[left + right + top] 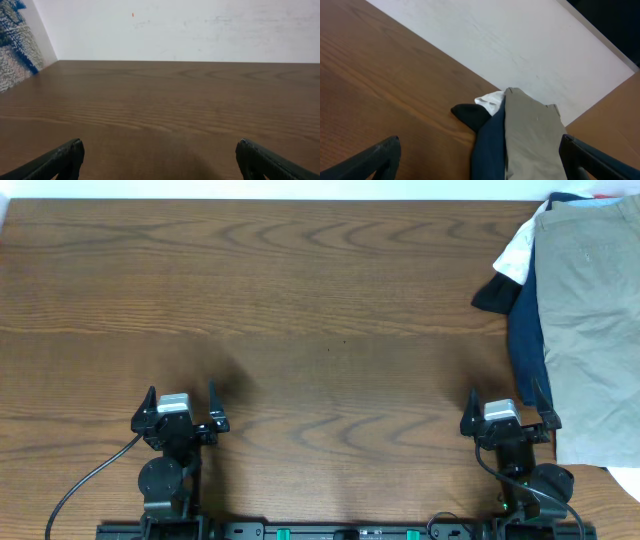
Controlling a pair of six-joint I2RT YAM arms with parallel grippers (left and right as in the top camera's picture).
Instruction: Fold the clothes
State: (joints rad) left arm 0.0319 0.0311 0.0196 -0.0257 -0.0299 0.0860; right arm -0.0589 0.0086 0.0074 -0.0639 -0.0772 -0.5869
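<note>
Near the shorts (pixel 590 320), the right gripper (pixel 505 402) hangs spread and empty, like the left gripper (pixel 181 398); best pinch only khaki, not the navy garment (pixel 525 330).

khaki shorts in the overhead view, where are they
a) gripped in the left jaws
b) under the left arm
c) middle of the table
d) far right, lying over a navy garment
D: the khaki shorts lie at the far right, overlapping the navy garment, with neither arm touching them.
</note>
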